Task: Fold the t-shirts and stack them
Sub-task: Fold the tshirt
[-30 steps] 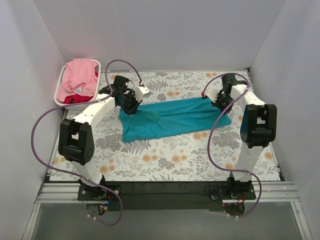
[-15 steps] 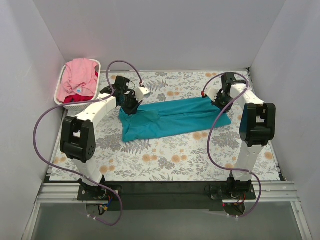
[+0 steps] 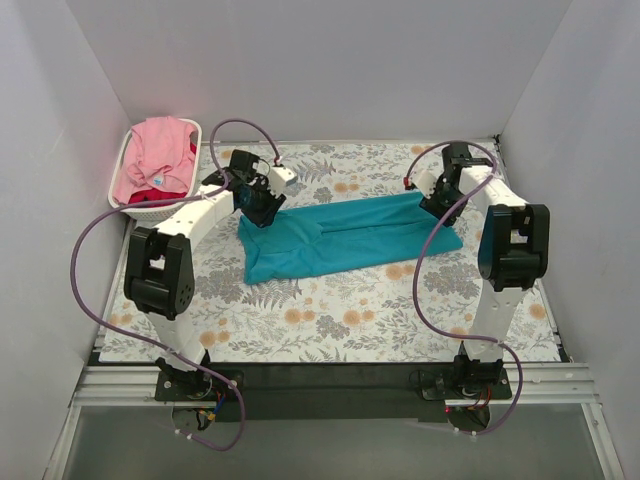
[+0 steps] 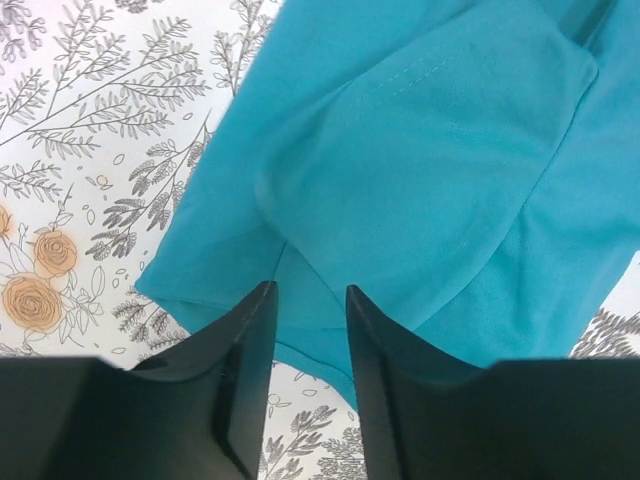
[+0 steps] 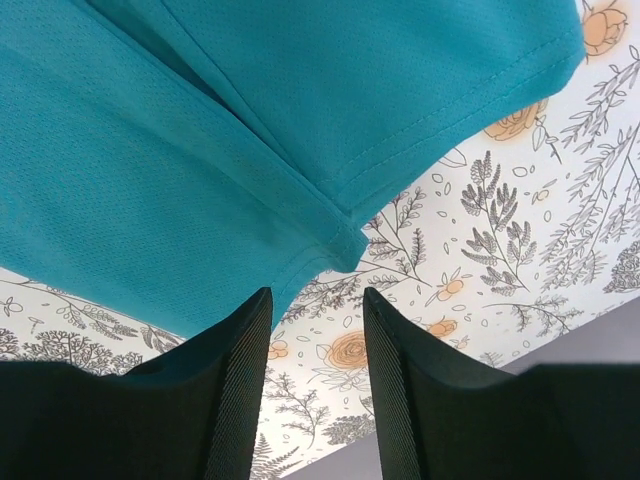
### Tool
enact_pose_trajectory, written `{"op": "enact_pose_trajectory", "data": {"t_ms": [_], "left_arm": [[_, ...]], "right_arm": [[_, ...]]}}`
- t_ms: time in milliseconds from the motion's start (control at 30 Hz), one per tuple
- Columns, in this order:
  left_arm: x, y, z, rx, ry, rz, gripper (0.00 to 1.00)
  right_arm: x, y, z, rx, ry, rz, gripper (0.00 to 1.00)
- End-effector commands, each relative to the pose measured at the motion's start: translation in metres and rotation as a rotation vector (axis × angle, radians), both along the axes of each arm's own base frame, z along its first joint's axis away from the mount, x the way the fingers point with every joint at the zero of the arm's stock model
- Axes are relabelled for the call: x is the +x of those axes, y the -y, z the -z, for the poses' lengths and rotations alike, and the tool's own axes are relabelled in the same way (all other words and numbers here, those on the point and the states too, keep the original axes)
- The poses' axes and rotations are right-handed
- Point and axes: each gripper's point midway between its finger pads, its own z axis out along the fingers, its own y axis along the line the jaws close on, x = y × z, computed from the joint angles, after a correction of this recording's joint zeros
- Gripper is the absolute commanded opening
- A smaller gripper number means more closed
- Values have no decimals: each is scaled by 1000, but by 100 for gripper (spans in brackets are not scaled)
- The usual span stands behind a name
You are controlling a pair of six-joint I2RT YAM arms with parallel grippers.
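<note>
Left gripper: fingers slightly apart, nothing pinched that we can see, hanging over the left end of the teal t-shirt. Right gripper: also parted, over the right-end hem corner. The shirt is a long band lying left-right on the floral table. Each arm is nearer its own end, so we judge both ends must be grabbed next.

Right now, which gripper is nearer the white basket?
Left. The left gripper sits at the end of the teal t-shirt nearest the white basket; the right gripper is at the opposite end, across the table.
</note>
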Motion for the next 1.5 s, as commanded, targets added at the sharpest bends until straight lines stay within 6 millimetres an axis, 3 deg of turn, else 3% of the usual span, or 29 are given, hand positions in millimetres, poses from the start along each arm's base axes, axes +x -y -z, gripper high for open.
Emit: {"op": "enact_pose_trajectory", "data": {"t_ms": [0, 67, 167, 333, 500, 600, 867, 1100, 1200, 1233, 1300, 1333, 1467], "left_arm": [[7, 0, -38, -88, 25, -118, 34], [-7, 0, -47, -133, -7, -137, 36], [-44, 1, -48, -224, -152, -197, 38], [-101, 7, -40, -296, -355, -243, 48], [-121, 14, -36, -339, -445, -231, 40], [-130, 21, -23, -364, -532, -235, 38], [-141, -5, 49, -222, -625, -380, 36], [-166, -18, 72, -154, -699, -405, 33], [-166, -17, 61, -183, -705, -378, 33], [-158, -14, 46, -208, -661, -362, 33], [-154, -10, 26, -239, -617, -323, 33], [-144, -4, 4, -282, -570, -299, 33], [-134, 5, -27, -341, -532, -284, 34]], "right_arm": [[13, -1, -35, 24, 102, 59, 49], [8, 1, -42, 30, 112, 74, 50], [-9, -9, -45, 93, 83, 87, 49], [-40, -28, -31, 196, -47, 122, 48], [-55, -39, -10, 255, -136, 149, 44], [-60, -40, 4, 254, -187, 166, 42], [-61, -31, 43, 196, -263, 207, 41], [-74, -13, 64, 96, -297, 215, 41], [-82, -11, 62, 88, -301, 208, 40], [-83, -12, 58, 90, -296, 206, 40], [-77, -16, 40, 123, -251, 197, 40], [-77, -19, 32, 136, -245, 196, 40], [-61, -34, -10, 231, -158, 187, 41]]}}
